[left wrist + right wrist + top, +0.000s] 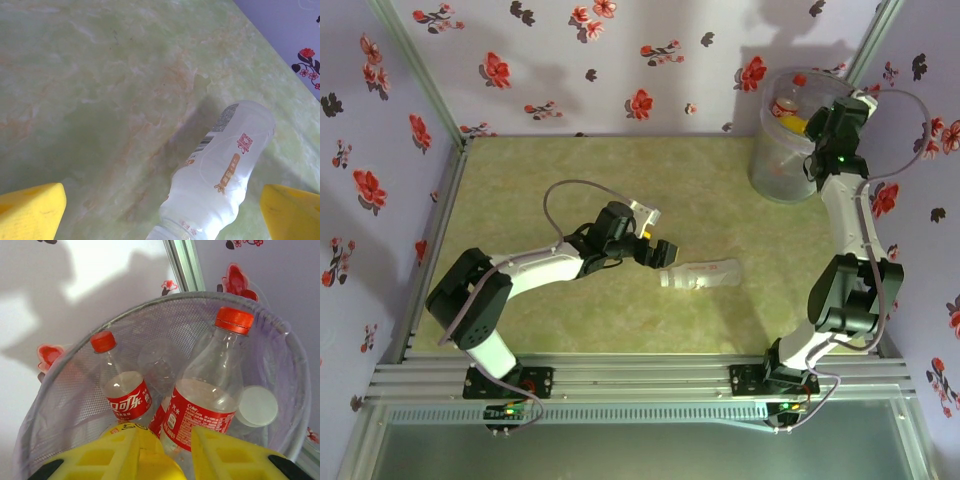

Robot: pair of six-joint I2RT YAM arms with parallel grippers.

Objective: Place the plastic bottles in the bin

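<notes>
Bottles [205, 405] with red caps stand in the bin [65, 390]. Right fingers [235, 455] hang above them, a little apart; whether they hold anything is unclear. Left fingers [30, 210] are wide open, a clear bottle [225, 165] lying on the desk [100, 75] below and beyond them.

A pale green marbled worktop [100, 90] spreads beneath the left fingers [30, 212]; beyond them rise lilac walls [620, 70] printed with red and black flowers, framed by aluminium corner posts [423, 75].

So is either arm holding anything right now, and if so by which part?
Left gripper: nothing, jaws open above and short of the lying bottle. Right gripper, over the bin: cannot tell.
</notes>
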